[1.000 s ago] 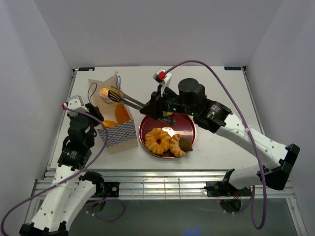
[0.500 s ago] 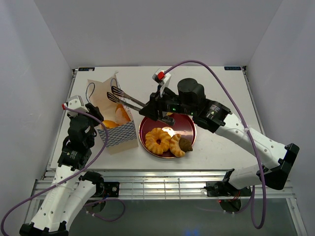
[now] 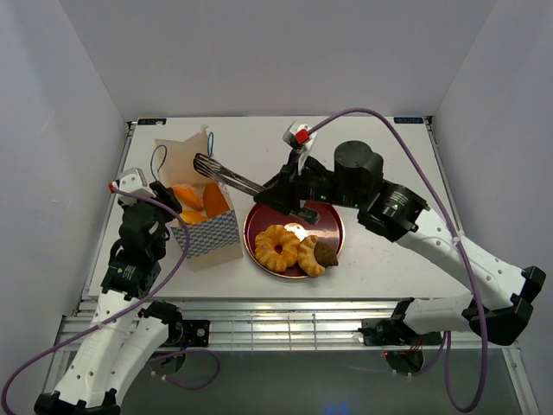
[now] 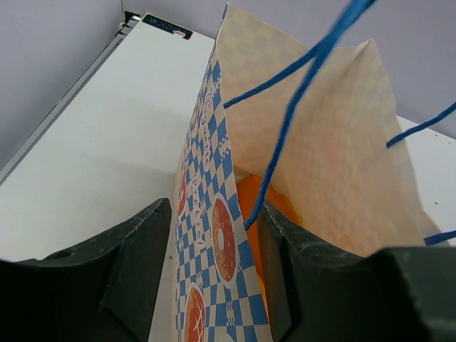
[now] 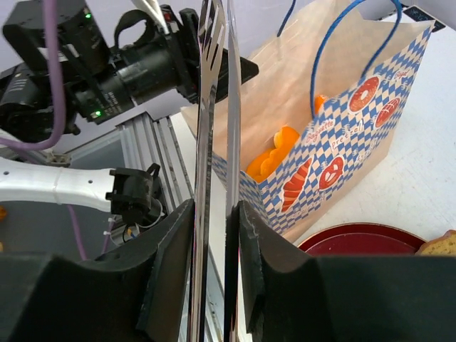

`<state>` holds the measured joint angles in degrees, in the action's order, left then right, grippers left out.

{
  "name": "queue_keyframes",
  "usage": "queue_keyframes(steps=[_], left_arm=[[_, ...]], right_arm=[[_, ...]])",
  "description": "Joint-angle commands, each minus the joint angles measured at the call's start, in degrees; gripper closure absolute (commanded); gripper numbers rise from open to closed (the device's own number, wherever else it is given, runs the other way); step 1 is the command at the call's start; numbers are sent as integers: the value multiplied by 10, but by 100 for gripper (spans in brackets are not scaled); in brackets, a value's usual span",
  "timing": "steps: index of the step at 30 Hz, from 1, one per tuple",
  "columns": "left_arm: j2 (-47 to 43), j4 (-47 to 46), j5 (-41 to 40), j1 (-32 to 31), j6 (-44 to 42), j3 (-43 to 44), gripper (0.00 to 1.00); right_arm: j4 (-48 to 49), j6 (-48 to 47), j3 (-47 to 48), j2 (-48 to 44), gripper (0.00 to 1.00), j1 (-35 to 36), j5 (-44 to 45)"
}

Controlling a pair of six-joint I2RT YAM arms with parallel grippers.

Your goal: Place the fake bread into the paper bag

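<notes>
White table (image 3: 380, 147), pale walls around. Paper bag (image 3: 210, 235) upright near left edge. Left gripper (image 4: 210, 231) part open around bag's left wall, paper between jaws. Orange fake bread (image 3: 192, 201) inside bag. Right gripper (image 5: 214, 235) grasping tongs (image 3: 226, 174), tips over bag's far rim, above that bread. Ring pastry (image 3: 277, 246) and roll (image 3: 313, 255) on red plate (image 3: 335, 226) just right of bag, apart from both jaws

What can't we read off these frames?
- Top view: how many pieces of fake bread sit in the paper bag. Its walls hide the lower part.
- Left wrist: the bag's contents. Only an orange patch shows past the wall between the left hand's fingers.
- Right wrist: the tips of the tongs in the right hand, cut off by the top edge. The plate is partly hidden behind the gripper.
</notes>
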<state>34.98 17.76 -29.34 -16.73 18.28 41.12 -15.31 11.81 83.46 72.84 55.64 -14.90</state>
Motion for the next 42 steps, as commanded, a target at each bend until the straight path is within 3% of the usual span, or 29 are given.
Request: queue_keyframes(steps=[1,22,27,42], left_arm=[[-3,10,0,-3,-4,5,38],[1,10,-1,-3,-5,4,38],[1,10,0,-3,-4,5,38],[4,8,11,-3,-3,4,38]], right_arm=[[35,-7,-21,-46,65,3,-19],[22,29,-231,-220,63,3,57],[20,49,-295,-249,62,2,110],[-166,150,-376,-338,57,-1,246]])
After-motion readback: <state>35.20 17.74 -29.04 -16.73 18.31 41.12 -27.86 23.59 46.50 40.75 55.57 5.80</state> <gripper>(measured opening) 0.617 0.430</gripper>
